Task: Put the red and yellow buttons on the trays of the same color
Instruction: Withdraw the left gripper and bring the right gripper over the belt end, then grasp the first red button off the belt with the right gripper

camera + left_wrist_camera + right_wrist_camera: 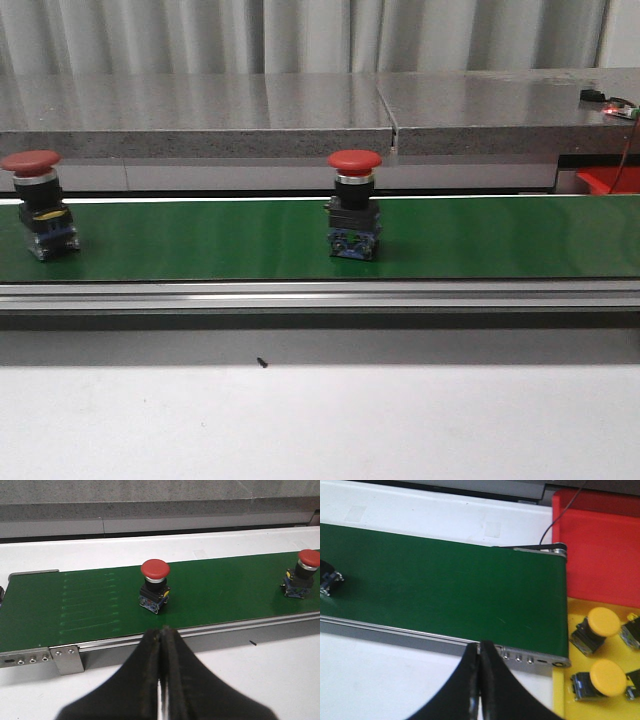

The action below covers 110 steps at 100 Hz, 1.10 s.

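Two red buttons point(354, 205) point(37, 205) stand upright on belt point(480, 235), centre and far left of front frame. Left fingers point(161, 632) and right fingers point(479, 647) together, empty. Risk: late grasp; buttons ride into yellow tray point(600, 707).

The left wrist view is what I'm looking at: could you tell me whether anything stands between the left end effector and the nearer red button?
Nothing visible does. Between the left end effector and the nearer red button lie only the conveyor's metal rail and bare green belt, both low.
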Tool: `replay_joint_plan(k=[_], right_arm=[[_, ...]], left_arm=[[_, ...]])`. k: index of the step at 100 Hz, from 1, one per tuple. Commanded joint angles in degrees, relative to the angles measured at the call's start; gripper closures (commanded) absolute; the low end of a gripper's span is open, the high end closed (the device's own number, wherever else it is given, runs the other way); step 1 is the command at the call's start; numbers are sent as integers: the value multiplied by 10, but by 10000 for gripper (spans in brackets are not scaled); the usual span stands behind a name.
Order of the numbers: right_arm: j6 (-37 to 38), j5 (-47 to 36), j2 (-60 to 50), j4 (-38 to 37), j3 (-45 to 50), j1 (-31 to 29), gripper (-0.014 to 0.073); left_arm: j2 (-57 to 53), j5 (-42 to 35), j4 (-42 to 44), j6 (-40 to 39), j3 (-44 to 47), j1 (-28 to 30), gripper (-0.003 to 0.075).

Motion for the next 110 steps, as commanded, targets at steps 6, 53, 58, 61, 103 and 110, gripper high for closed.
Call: replay_joint_plan(k=[6,53,58,61,103,110], right_arm=[[-7,-18,82,2,-86,45,660],[-7,79,299,16,-271,156,142],[-7,84,316,18,-284,163,75],[-7,87,325,20,-291,168,48],[-33,195,464,43,-398,179,32],[-44,200,481,50,-411,179,32]], left_arm=[[4,-39,-11,-5,-14,-5,739],[4,-39,-11,-5,-14,-5,739],[4,-39,-11,-5,-14,-5,739],[4,-39,-11,-5,-14,-5,739],[4,-39,-11,-5,-14,-5,739],[4,-39,-11,-5,-14,-5,739]])
